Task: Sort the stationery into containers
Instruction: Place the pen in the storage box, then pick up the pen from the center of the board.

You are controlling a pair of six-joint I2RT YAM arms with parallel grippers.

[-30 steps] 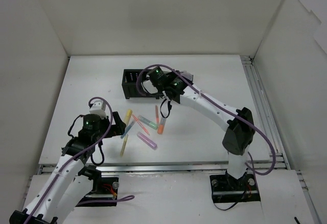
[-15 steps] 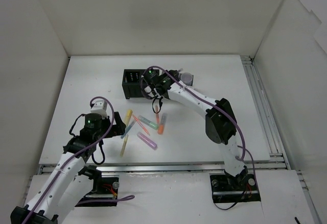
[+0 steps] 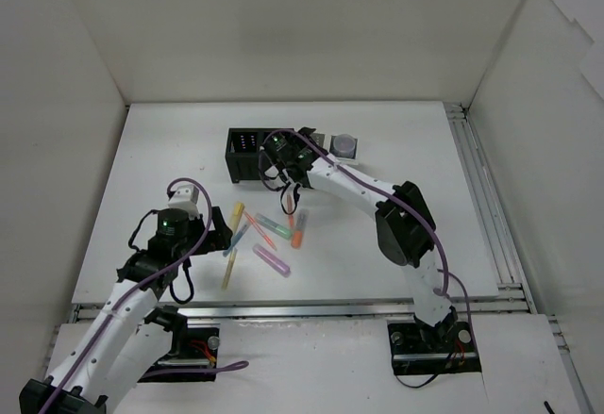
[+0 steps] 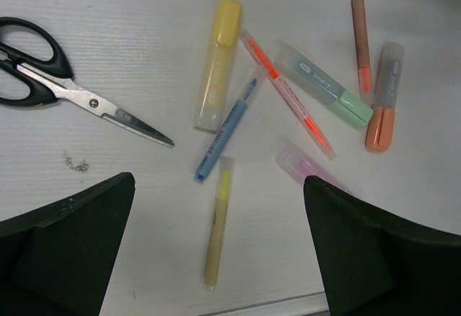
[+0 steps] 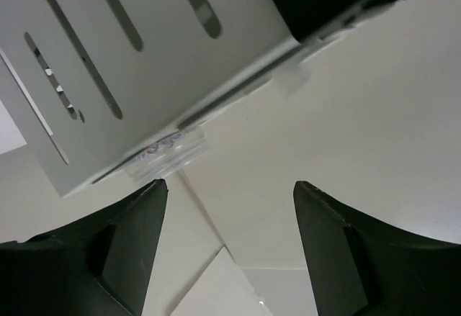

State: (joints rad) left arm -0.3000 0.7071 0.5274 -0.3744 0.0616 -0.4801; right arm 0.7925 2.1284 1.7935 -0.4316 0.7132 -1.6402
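Markers (image 4: 324, 86) are scattered toward the table's (image 3: 396, 244) near edge, directly under the left gripper (image 4: 217, 183), jaws spread wide. The yellow marker's (image 4: 216, 64) long axis is set square to their closing line. The right gripper (image 5: 227, 186), jaws parted and empty, is held far off at the white organiser (image 5: 108, 78).

Top view: fixed high above and behind the arm bases (image 3: 429, 343), facing down and forward, far enough to take in the whole table (image 3: 170, 140). Left wrist view: close over the table, facing down between the left fingers (image 4: 65, 244) onto markers (image 4: 216, 64) and scissors (image 4: 43, 78). Right wrist view: very near a white organiser (image 5: 144, 57), looking past the right fingers (image 5: 108, 251) along its slatted wall. Shared with the top view: markers for the left wrist, white organiser for the right.
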